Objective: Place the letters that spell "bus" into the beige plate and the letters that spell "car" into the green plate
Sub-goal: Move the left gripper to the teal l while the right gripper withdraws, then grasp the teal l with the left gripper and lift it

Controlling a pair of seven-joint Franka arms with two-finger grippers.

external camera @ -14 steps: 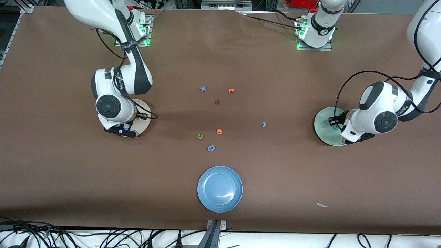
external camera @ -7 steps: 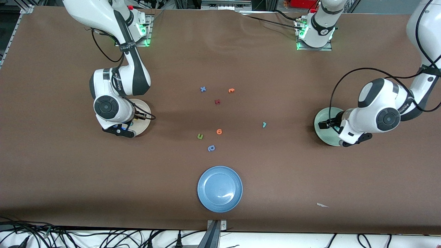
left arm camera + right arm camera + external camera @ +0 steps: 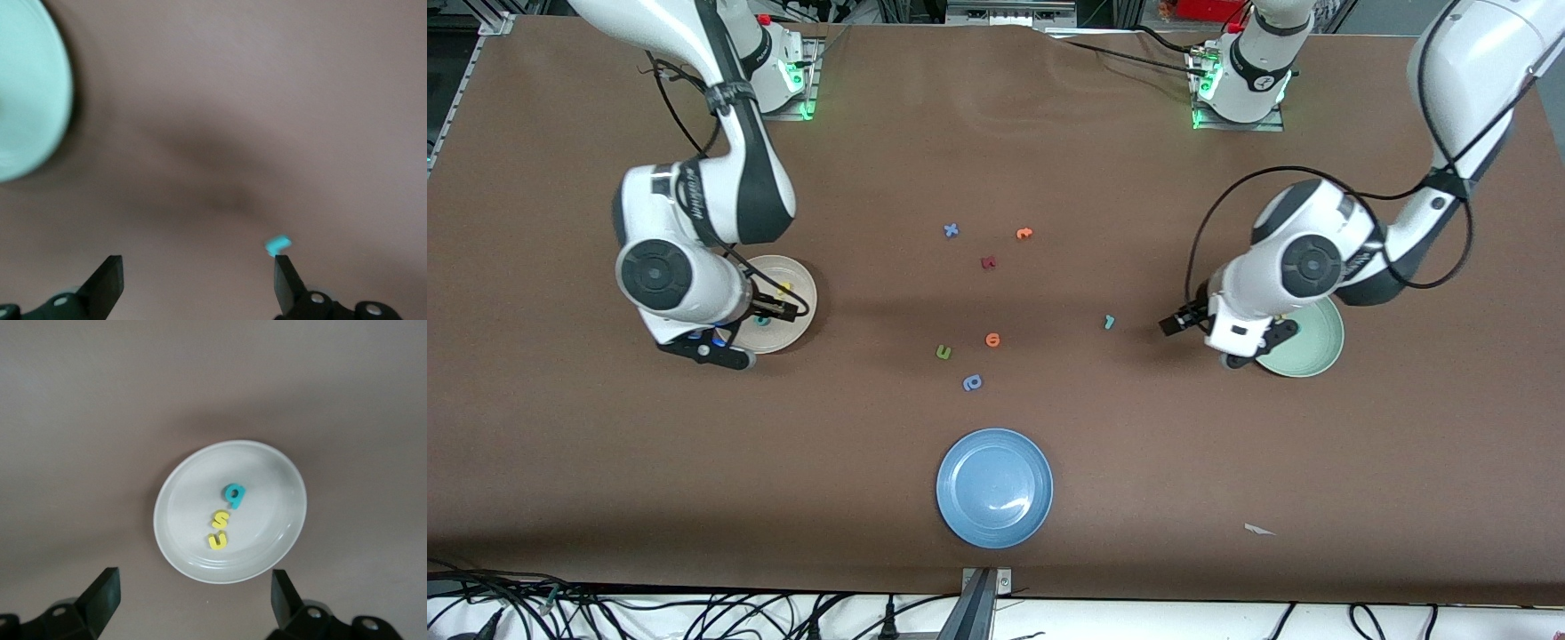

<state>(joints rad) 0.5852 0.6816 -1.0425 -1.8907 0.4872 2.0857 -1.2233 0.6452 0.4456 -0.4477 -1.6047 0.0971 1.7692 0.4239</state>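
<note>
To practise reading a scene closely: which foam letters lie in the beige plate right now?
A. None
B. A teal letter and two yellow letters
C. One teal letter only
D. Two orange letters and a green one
B: the right wrist view shows the beige plate holding a teal letter and two yellow letters in a row.

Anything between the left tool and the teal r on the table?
Nothing visible. The teal r lies alone on bare table, toward the right arm's end from the left tool, which hangs open beside the green plate.
</note>
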